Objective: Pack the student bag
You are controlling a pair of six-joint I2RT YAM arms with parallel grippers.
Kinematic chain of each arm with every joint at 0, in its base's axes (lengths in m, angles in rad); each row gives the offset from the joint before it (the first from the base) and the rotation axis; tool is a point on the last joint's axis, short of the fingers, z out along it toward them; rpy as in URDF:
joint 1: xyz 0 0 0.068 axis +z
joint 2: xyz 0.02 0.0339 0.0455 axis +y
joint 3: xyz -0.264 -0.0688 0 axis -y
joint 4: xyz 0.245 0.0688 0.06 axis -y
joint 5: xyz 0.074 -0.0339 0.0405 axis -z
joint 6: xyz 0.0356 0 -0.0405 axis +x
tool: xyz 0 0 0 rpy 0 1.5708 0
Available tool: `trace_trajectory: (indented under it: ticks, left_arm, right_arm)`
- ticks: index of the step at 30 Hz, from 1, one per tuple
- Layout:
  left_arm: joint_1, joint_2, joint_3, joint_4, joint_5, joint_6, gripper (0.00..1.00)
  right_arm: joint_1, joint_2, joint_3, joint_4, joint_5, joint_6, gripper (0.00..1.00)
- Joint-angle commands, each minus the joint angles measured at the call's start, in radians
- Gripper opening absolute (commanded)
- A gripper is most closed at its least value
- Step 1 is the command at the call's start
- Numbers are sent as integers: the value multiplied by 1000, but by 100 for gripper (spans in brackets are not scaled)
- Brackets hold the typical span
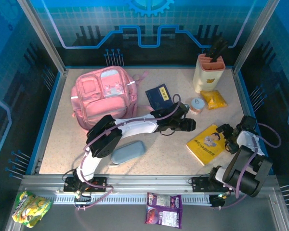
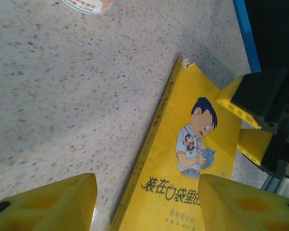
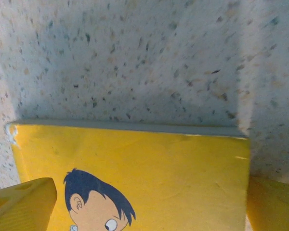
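Packing looks barely begun: the student bag lies flat in the far-left corner of the table, front pockets up and seemingly zipped. The yellow book, blue book and pencil case lie loose outside it. The bag's long axis seems to run roughly at right angles to the far edge, with a strap loop trailing toward the middle of that edge, though I cannot tell which end is the top. The left gripper and right gripper both have their fingers spread and pinch nothing, poised over the yellow book near the right edge.
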Motion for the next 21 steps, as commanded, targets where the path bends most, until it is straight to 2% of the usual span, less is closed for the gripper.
trace_trajectory:
  ticks: [1, 6, 10, 13, 18, 21]
  left_arm:
    - [-13, 55, 58, -37, 45, -32, 59]
    - [-13, 115, 101, -81, 60, -46, 60]
    - [-12, 112, 64, -64, 61, -57, 58]
    - [-11, 97, 29, -72, 54, -79, 56]
    - [-12, 7, -122, -96, -45, -135, 53]
    - [-10, -66, -242, -52, -101, -186, 53]
  right_arm:
    - [40, 22, -16, 46, -125, -3, 97]
    - [101, 16, -22, 64, -206, -3, 89]
    - [158, 15, -29, 94, -298, 28, 80]
    - [216, -4, -27, 101, -306, 57, 78]
    - [355, -1, -28, 143, -349, 132, 76]
    - [421, -10, -9, 156, -358, 156, 77]
